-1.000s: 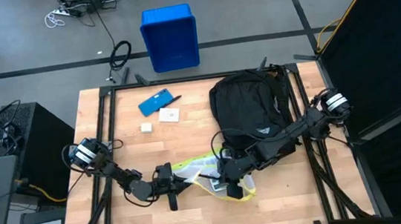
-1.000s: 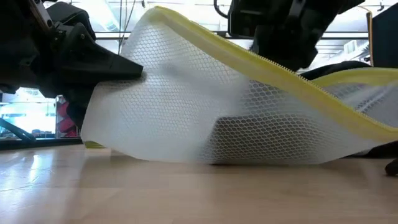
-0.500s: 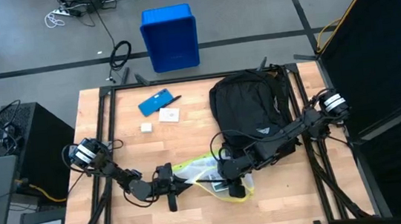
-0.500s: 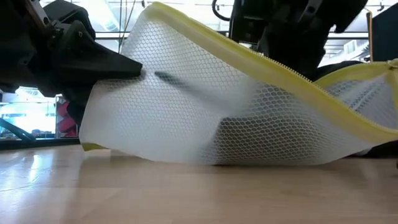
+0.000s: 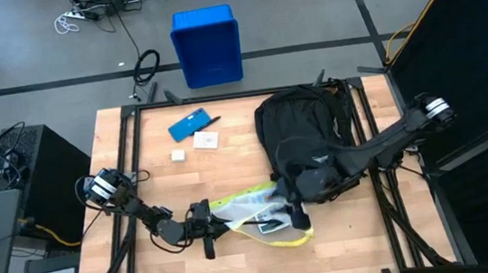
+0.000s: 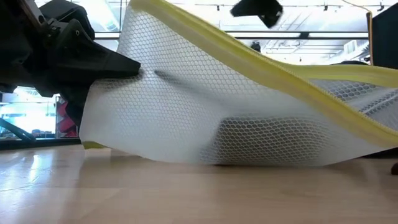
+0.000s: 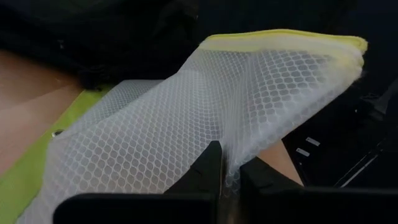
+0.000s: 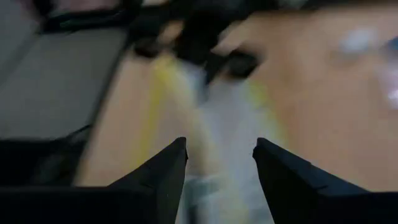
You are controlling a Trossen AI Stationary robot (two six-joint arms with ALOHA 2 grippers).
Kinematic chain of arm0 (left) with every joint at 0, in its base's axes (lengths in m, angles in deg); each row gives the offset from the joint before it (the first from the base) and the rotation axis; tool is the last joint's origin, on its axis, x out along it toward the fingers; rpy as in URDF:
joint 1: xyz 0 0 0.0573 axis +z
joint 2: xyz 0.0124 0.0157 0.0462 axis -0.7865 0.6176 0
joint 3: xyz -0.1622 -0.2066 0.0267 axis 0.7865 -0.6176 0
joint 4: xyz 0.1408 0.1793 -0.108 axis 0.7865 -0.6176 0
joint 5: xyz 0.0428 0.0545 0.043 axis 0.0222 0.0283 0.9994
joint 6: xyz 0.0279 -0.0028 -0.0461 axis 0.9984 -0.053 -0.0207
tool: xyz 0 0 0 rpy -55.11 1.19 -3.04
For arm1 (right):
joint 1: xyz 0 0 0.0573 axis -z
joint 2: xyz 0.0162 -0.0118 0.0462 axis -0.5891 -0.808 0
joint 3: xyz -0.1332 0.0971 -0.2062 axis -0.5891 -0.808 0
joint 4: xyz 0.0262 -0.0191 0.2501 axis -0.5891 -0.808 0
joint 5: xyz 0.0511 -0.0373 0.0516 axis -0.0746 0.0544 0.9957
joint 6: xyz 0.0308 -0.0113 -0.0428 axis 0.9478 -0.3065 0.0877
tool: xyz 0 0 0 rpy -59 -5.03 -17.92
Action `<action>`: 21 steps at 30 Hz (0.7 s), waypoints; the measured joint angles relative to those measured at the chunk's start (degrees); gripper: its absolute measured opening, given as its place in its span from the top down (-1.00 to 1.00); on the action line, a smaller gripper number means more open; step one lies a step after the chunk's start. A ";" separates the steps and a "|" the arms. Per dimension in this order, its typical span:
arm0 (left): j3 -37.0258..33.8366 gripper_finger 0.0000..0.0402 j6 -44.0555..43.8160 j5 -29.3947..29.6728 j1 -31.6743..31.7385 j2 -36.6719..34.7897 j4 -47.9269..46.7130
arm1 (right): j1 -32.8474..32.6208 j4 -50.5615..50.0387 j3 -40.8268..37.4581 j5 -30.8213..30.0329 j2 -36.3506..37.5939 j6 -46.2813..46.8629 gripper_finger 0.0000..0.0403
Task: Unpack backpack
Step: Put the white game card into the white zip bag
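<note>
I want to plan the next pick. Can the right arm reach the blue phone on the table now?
Probably yes. The right gripper is open and empty above the mesh pouch. The blue phone lies uncovered on bare wood left of the backpack, though it is a long stretch across.

Wooden table (image 5: 346, 244); backpack (image 5: 303, 135), mesh pouch (image 5: 256, 210), blue phone (image 5: 187, 123)

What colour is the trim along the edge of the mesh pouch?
Yellow, running along the white honeycomb mesh pouch; the low view shows it best.

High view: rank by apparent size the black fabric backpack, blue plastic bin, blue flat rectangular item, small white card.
1. black fabric backpack
2. blue plastic bin, though it sits on the floor, farther from the camera
3. blue flat rectangular item
4. small white card
</note>
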 joint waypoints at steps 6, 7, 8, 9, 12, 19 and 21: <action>0.00 1.00 -0.02 -0.82 0.00 0.00 -0.15 | 14.33 5.68 0.08 7.48 -1.27 -10.21 0.25; 0.00 1.00 -0.01 -0.82 0.00 0.00 -0.22 | 17.76 5.95 0.42 11.44 -2.25 -11.09 0.26; 0.00 1.00 0.00 -0.82 0.00 0.00 -0.24 | 21.13 5.36 1.36 15.07 -3.41 -11.84 0.26; 0.00 1.00 0.00 -0.83 0.00 0.00 -0.27 | 24.36 4.48 2.77 18.22 -4.83 -12.59 0.27; -0.02 1.00 -0.01 -1.80 0.00 0.00 -0.42 | 32.55 0.77 9.54 25.54 -9.64 -16.12 0.27; -0.02 1.00 0.02 -3.42 0.00 0.00 -0.82 | 41.56 -18.76 36.23 29.82 -27.49 -26.91 0.23; -0.02 1.00 0.00 -3.80 0.00 0.00 -1.34 | 42.98 -24.92 44.26 29.06 -33.38 -28.87 0.22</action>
